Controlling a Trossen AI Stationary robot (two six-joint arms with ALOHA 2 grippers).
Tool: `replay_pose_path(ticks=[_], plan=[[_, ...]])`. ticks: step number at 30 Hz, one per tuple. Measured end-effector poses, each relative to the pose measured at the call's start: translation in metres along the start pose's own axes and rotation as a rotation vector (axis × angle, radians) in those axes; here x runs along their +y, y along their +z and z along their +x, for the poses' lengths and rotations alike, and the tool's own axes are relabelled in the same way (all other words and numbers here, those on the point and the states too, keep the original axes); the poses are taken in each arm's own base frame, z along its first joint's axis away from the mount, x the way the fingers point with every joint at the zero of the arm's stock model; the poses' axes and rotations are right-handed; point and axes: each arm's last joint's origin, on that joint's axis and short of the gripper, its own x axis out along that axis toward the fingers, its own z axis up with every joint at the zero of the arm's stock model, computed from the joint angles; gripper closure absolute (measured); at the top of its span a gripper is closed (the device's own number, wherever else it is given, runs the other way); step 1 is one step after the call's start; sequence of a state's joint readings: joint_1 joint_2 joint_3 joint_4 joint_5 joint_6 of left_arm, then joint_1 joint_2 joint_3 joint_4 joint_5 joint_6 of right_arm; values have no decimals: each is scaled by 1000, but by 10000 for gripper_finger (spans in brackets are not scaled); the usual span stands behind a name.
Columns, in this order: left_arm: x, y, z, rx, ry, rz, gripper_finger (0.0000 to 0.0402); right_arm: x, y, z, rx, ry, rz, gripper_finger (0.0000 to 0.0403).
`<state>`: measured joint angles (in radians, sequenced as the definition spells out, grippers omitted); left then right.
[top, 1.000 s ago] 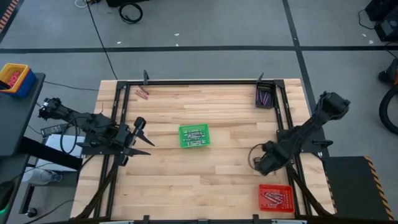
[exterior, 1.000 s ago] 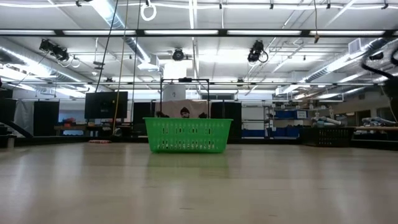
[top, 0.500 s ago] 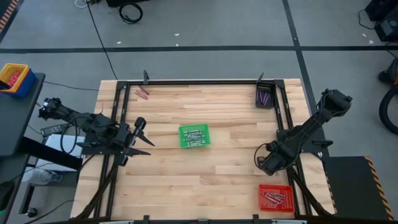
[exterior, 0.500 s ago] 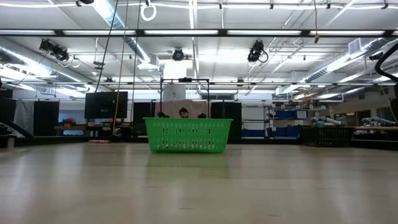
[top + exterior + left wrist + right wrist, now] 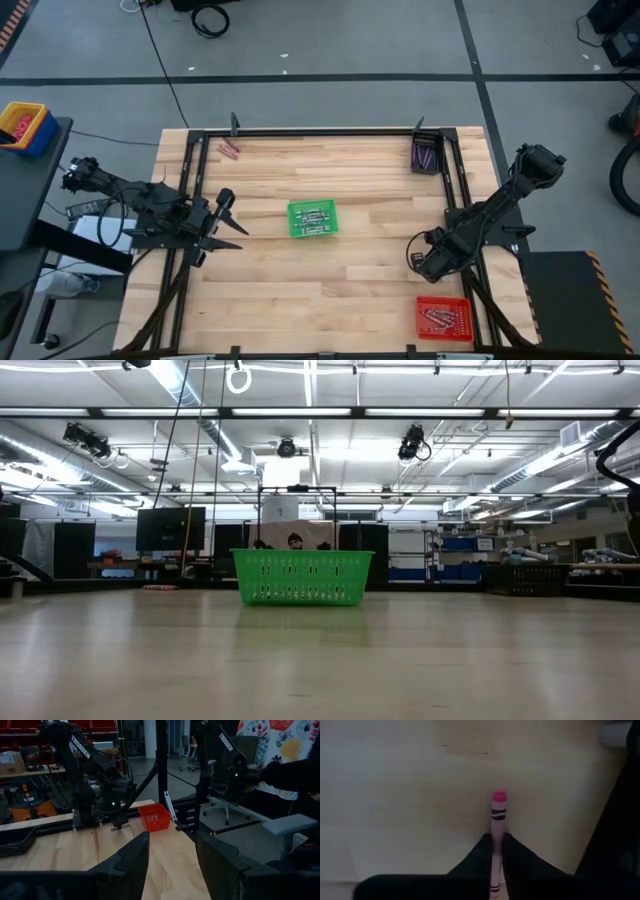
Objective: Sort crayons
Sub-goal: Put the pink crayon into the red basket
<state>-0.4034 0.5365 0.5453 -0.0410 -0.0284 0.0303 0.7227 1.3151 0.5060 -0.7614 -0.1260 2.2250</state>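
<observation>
Crayons are being sorted by colour on the wooden worktop (image 5: 350,270): the right tool (image 5: 418,262), low over the boards near the red tray (image 5: 442,318), pinches a single pink crayon (image 5: 497,827) between its fingertips (image 5: 481,851), apparently so it can go with the reddish sticks there. The green tray (image 5: 312,218) sits mid-worktop holding pale sticks, the dark tray (image 5: 425,155) at the far right corner holds purple ones, and a few reddish crayons (image 5: 229,150) lie loose at the far left. The left tool (image 5: 222,215) waits at the left edge, fingers spread and empty.
</observation>
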Motion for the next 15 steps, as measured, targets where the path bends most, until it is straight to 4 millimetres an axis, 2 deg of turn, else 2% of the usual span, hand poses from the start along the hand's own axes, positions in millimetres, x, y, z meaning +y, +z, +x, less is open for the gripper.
replay_pose_path(ticks=[5, 12, 15], plan=[[0, 0, 0, 0, 0, 3, 228, 5, -4, -13, -26, 43, -8, 391], [0, 0, 0, -5, 1, 22, 228, 31, -32, -74, -17, 208, -118, 390], [0, 1, 0, -8, 1, 42, 228, 40, -44, -89, -4, 241, -169, 398]])
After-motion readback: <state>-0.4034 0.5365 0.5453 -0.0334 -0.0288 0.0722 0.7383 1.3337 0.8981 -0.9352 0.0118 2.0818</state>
